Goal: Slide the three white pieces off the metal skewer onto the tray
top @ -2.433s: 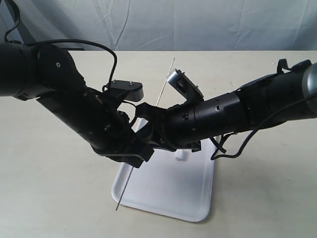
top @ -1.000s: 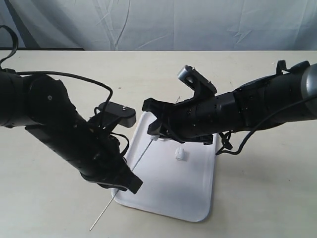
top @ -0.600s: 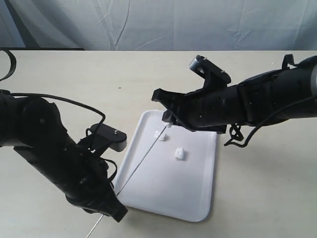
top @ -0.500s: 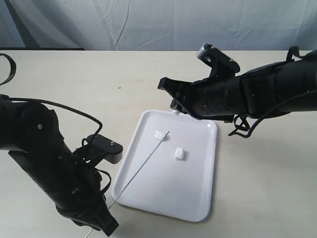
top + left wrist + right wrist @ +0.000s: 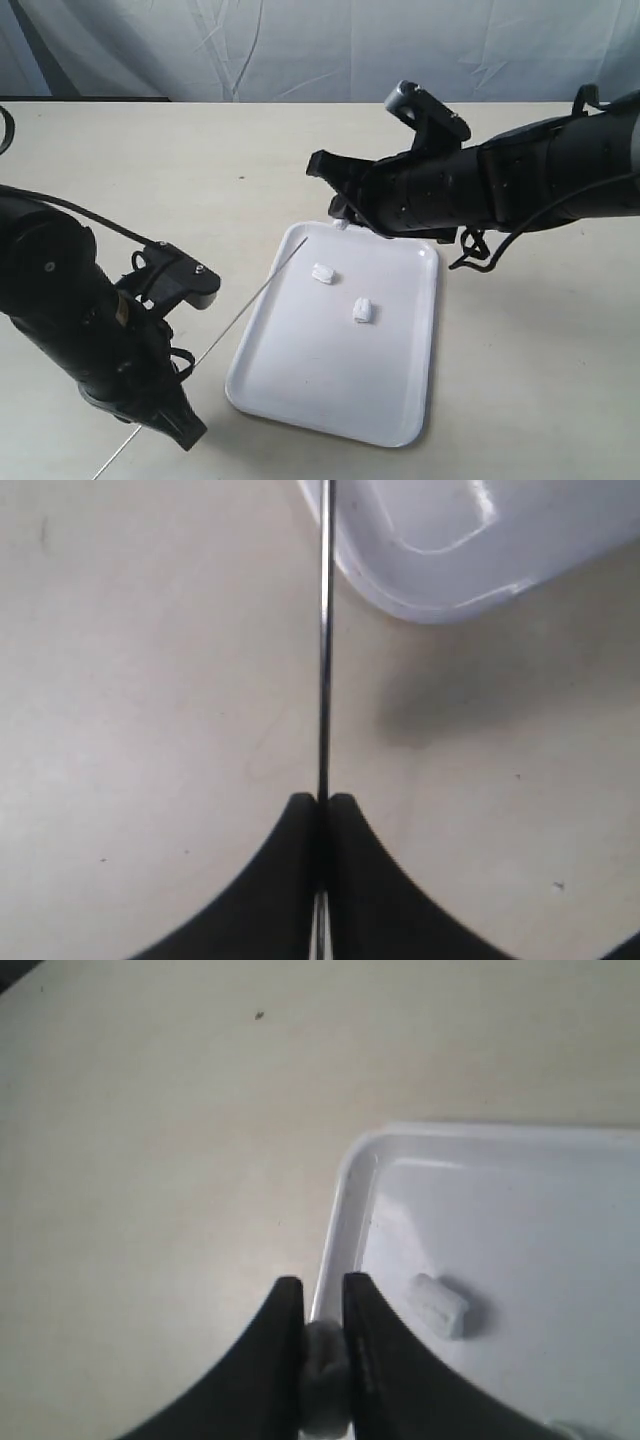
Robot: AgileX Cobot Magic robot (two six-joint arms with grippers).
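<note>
A pale beige surface carries everything, and no label or writing can be read anywhere on it. By its near left corner the left end effector is pressed together on the metal skewer, pinching it toward one end. The bare rod slants toward the far left corner of the tray, apparently to keep it clear. The tray lies midway along the near edge. One white piece and a second piece lie on it, apart. Farther back, the right end effector pinches the third piece just over the tray's far rim, probably to release it inside. Behind hangs a wrinkled blue-grey cloth.
</note>
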